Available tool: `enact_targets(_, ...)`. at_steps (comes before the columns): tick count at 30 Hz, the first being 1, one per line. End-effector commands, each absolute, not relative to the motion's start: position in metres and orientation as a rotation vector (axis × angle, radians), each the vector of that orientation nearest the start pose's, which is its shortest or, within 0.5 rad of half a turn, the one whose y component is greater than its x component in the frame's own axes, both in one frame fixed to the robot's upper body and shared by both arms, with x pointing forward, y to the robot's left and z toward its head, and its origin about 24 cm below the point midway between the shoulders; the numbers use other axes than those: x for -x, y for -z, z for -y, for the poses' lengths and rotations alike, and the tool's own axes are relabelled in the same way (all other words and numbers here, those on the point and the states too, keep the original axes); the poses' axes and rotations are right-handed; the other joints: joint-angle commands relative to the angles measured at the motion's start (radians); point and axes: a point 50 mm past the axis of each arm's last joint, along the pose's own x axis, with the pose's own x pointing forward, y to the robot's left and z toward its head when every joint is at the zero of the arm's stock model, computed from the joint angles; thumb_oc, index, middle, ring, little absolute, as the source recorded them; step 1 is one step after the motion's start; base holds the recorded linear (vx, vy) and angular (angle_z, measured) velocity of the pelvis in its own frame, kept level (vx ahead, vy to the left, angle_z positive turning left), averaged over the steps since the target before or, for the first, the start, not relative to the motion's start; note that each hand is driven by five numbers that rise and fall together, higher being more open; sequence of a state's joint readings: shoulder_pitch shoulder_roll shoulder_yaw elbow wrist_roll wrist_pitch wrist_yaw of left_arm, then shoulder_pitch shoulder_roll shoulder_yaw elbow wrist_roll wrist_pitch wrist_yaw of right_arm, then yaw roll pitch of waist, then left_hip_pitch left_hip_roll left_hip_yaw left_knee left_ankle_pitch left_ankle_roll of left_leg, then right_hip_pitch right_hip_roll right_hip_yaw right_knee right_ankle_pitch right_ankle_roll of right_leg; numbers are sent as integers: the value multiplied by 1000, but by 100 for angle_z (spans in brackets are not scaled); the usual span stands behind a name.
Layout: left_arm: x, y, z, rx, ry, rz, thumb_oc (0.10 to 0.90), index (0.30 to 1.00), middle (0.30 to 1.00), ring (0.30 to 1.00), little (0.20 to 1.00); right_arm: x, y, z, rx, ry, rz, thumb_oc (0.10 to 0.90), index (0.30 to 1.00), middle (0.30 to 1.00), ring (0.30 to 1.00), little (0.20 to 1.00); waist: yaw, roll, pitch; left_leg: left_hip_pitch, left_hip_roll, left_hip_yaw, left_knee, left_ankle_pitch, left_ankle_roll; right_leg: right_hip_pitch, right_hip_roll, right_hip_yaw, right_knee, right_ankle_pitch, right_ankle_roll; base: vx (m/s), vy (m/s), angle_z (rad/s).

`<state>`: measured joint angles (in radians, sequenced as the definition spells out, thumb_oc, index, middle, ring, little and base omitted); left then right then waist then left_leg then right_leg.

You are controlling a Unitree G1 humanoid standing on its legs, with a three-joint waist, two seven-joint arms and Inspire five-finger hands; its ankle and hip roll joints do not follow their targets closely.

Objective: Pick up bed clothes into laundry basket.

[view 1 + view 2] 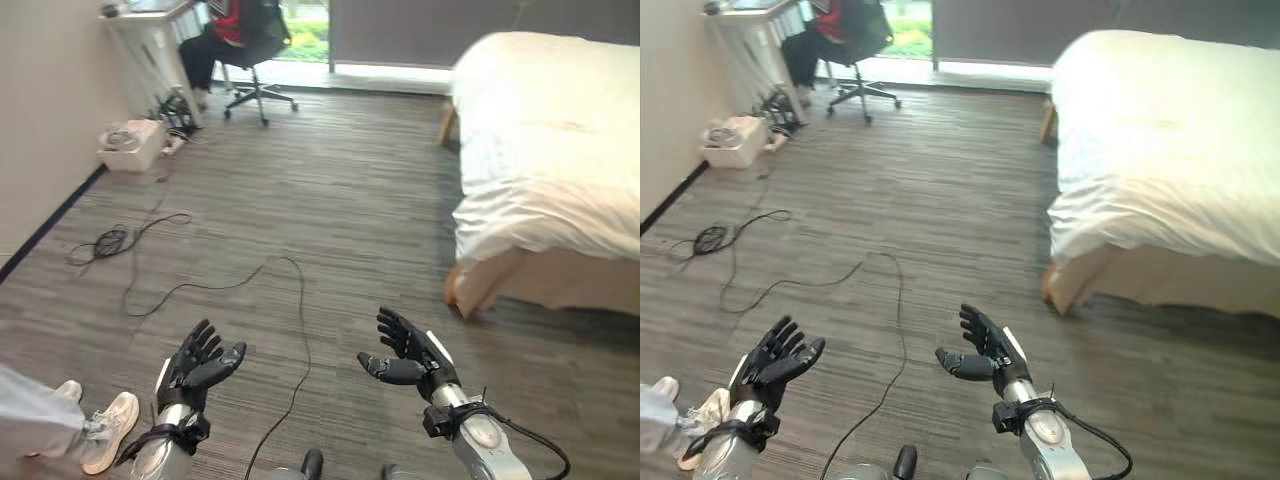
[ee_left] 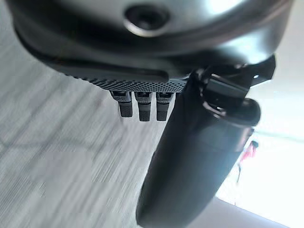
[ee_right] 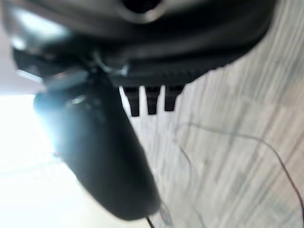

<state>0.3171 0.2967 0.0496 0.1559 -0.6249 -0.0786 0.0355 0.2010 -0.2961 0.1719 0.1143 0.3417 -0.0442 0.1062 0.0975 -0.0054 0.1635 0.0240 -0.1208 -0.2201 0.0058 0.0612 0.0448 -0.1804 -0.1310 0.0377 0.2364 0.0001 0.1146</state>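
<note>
Both the left hand [image 1: 200, 365] and right hand [image 1: 412, 355] hovered empty, fingers spread, over open floor, away from the white-sheeted bed [image 1: 545, 150] at far right.

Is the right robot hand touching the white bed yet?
Apart. In the left eye view, the right robot hand hangs open over bare wood-look floor, with floor plainly between it and the white bed.

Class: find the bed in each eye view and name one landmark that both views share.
Left eye view: the bed fills the upper right, white covers hanging over its near corner.
Right eye view: the bed again at upper right, reaching nearer the middle.
Shared landmark: the office chair at the top.
</note>
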Motion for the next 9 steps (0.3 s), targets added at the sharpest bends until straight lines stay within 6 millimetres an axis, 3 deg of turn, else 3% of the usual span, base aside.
enact_targets(1,-193,1,-232,320,-223,-103,800,900,900,900,900,-219,-12,185,-72,-172,-106,800,900,900,900,900,11,-3,-63,-57,57,-14,30,-95,-35,127,29,-75,-172,-34,12,72,-122,33)
enact_targets(3,-186,10,-224,383,-233,-141,800,900,900,900,900,-225,-15,187,-91,-160,-90,800,900,900,900,900,29,-11,-86,-50,64,-16,20,-94,-38,161,35,-78,-215,-30,6,115,-114,-16)
enact_targets(5,-179,21,-220,341,-217,-204,800,900,900,900,900,-227,-11,191,-99,-113,-99,800,900,900,900,900,35,-17,-97,-38,71,-24,16,-94,-41,195,42,-94,-234,-34,-1,106,-102,-24)
enact_targets(9,-170,31,-225,298,-266,-273,800,900,900,900,900,-225,-3,187,-148,-97,-137,800,900,900,900,900,37,-19,-103,-29,74,-36,13,-94,-44,209,44,-112,-231,-42,-7,49,-42,-8)
